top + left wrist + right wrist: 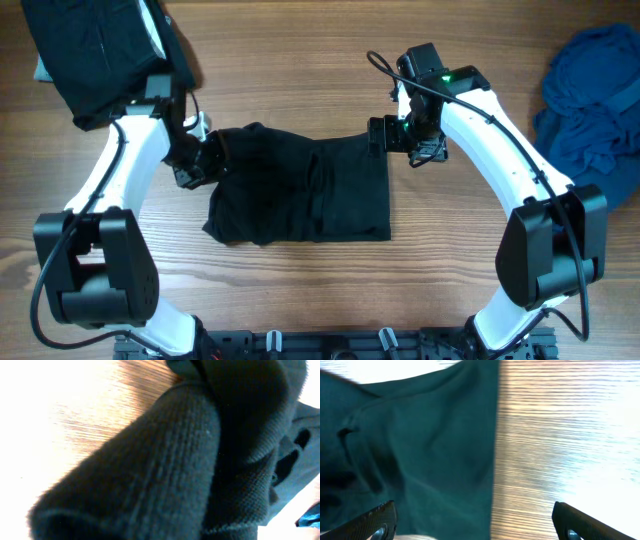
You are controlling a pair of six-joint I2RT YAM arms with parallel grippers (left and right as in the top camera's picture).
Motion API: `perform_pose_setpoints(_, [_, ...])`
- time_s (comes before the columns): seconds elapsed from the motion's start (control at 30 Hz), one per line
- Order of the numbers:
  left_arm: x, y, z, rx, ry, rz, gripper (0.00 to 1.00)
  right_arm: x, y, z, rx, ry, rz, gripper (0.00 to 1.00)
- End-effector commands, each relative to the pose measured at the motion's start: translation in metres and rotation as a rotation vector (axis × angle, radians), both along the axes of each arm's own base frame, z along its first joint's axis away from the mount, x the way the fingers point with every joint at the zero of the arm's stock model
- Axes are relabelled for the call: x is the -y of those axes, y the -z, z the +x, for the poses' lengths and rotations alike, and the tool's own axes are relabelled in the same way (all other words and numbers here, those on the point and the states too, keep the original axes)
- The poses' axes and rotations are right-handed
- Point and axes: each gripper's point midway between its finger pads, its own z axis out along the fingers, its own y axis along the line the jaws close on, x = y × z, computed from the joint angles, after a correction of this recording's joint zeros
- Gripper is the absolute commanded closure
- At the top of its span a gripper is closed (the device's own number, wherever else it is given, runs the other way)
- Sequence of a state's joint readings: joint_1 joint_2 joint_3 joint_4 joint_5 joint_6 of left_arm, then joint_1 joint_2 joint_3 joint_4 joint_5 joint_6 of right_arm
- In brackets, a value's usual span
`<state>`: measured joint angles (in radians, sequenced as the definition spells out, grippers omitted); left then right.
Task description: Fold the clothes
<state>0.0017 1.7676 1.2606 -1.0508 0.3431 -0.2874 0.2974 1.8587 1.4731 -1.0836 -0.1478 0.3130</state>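
Observation:
A black shirt (300,190) lies partly folded and rumpled on the middle of the wooden table. My left gripper (207,160) is at the shirt's bunched left edge. In the left wrist view thick black fabric (165,470) fills the frame and hides the fingers, so the jaws are shut on the shirt. My right gripper (380,135) hovers at the shirt's top right corner. It stands wide open (475,527), with the shirt's straight edge (490,460) running between its fingertips (375,521) and nothing gripped.
A pile of black clothes (95,55) sits at the back left corner, beside the left arm. A heap of dark blue clothes (595,95) lies at the right edge. Bare wooden table (300,60) shows behind and in front of the shirt.

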Motion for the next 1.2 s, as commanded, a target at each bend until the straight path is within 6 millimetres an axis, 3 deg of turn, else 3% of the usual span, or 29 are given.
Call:
perform_pose_setpoints(0.0, [0.018, -0.016, 0.011, 0.022, 0.006, 0.041, 0.96, 0.015, -0.007, 0.002, 0.029, 0.037, -0.081, 0.0])
perform_pose_setpoints(0.13, [0.051, -0.025, 0.012, 0.036, 0.035, 0.036, 0.96, 0.017, -0.007, 0.001, 0.023, 0.041, -0.086, 0.0])
perform_pose_setpoints(0.3, [0.113, -0.035, 0.008, 0.067, 0.055, 0.007, 0.96, 0.036, -0.01, 0.006, 0.02, 0.14, -0.078, 0.0])
perform_pose_setpoints(0.43, [0.16, -0.039, 0.0, 0.099, 0.075, -0.03, 0.96, 0.056, -0.024, 0.012, 0.031, 0.222, 0.009, 0.0])
perform_pose_setpoints(0.57, [0.192, -0.041, -0.009, 0.125, 0.084, -0.047, 0.96, 0.075, -0.043, 0.016, 0.068, 0.237, 0.115, 0.0])
perform_pose_setpoints(0.73, [0.215, -0.039, -0.019, 0.191, 0.091, 0.029, 0.96, 0.096, -0.051, 0.016, 0.088, 0.265, 0.134, 0.0])
perform_pose_setpoints(0.97, [0.246, -0.042, -0.031, 0.291, 0.092, 0.07, 0.93, 0.086, -0.054, 0.015, 0.088, 0.224, 0.194, 0.0])
perform_pose_setpoints(1.17, [0.241, -0.043, -0.025, 0.33, 0.051, 0.112, 0.96, 0.086, -0.054, 0.015, 0.089, 0.215, 0.193, 0.0])
